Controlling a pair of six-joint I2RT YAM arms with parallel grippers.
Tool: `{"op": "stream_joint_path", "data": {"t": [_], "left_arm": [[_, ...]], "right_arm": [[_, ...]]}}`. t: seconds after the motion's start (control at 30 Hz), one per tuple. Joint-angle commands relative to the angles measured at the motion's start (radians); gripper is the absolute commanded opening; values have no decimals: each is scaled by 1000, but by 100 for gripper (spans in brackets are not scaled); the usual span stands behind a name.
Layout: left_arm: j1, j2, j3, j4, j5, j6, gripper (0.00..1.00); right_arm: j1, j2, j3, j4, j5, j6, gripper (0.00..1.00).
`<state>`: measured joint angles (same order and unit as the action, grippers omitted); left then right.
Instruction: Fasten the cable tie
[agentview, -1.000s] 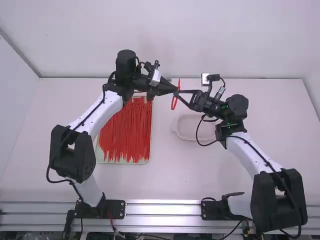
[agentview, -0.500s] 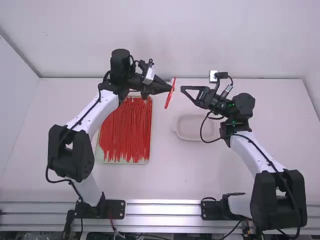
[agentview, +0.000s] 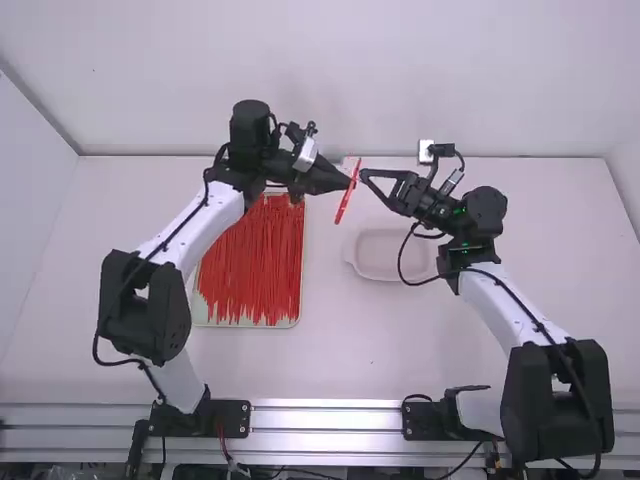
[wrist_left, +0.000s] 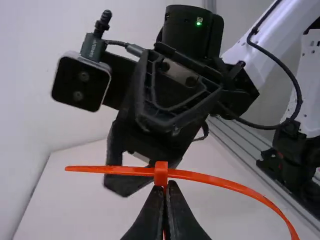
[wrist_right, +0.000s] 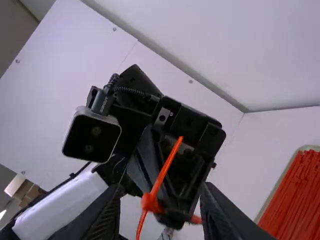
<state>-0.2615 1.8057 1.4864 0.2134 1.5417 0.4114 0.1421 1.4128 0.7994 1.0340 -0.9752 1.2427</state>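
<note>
Toward twelve o'clock, left gripper (wrist_left: 161, 192) pinches seemingly light, springy cable tie (agentview: 345, 198) by head; right gripper (agentview: 372, 183) wide, empty; best grab tail.

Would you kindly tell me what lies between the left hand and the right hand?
The red cable tie, pinched in the shut left hand, just short of the open right hand; the high view shows it.

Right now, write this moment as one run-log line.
left gripper shut on tie | right gripper open, near tie | tie held above table | spare ties on mat
</note>
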Motion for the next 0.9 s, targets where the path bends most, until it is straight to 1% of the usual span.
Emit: {"op": "stream_joint_path", "data": {"t": [0.0, 0.2, 0.3, 0.33, 0.57, 0.6, 0.63, 0.67, 0.87], "left_arm": [[-16, 1, -6, 0, 25, -3, 2], [-26, 1, -6, 1, 26, -3, 2], [-29, 1, -6, 3, 25, -3, 2], [-37, 1, -6, 3, 25, -3, 2], [-45, 1, -6, 4, 25, -3, 2], [-48, 1, -6, 3, 25, -3, 2], [-49, 1, -6, 3, 25, -3, 2], [-54, 1, -6, 1, 25, -3, 2], [-52, 1, -6, 0, 26, -47, 2]], "right_arm": [[4, 5, 32, 8, 38, -12, 44], [1, 5, 32, 21, 50, -12, 44], [13, 5, 32, 29, 60, -12, 42], [20, 5, 32, 37, 64, -13, 40], [23, 5, 32, 39, 64, -13, 37], [26, 5, 32, 39, 64, -13, 29], [26, 5, 32, 39, 63, -13, 25], [29, 5, 32, 39, 62, -14, 0], [21, 5, 32, 43, 56, -38, 0]]}}
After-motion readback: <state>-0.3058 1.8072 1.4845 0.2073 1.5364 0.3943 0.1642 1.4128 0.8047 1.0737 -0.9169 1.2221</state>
